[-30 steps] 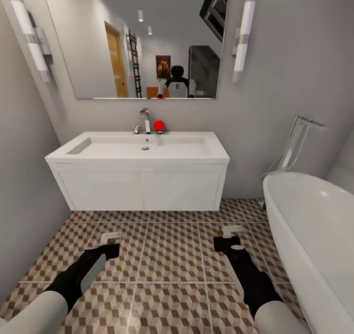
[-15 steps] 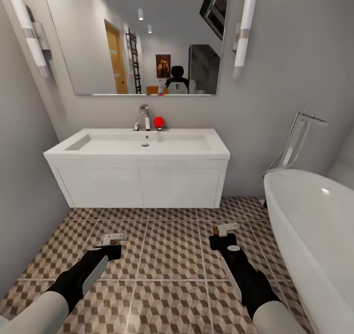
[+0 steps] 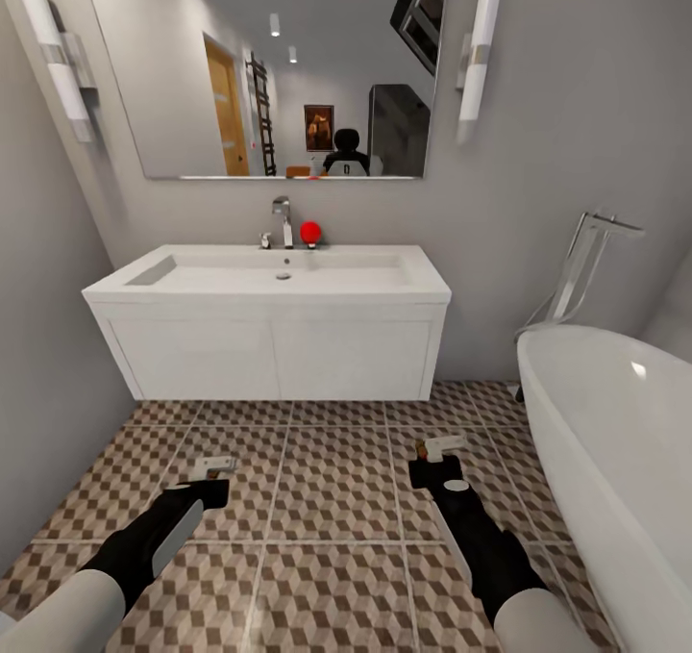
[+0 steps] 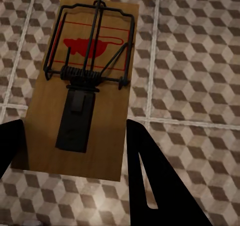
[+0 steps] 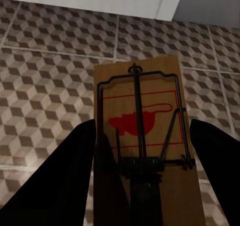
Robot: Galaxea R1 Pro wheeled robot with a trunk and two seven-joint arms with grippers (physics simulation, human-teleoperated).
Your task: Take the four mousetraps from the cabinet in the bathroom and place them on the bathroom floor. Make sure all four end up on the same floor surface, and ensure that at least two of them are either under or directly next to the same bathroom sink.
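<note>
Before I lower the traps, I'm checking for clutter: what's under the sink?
Under the sink and its white vanity, patterned floor tiles run back to the wall. Nothing lies on the visible strip; the vanity hides the floor farther back.

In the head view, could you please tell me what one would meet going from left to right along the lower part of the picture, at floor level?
Left gripper with its mousetrap → bare cube-patterned floor tiles → right gripper with its mousetrap → white bathtub.
</note>
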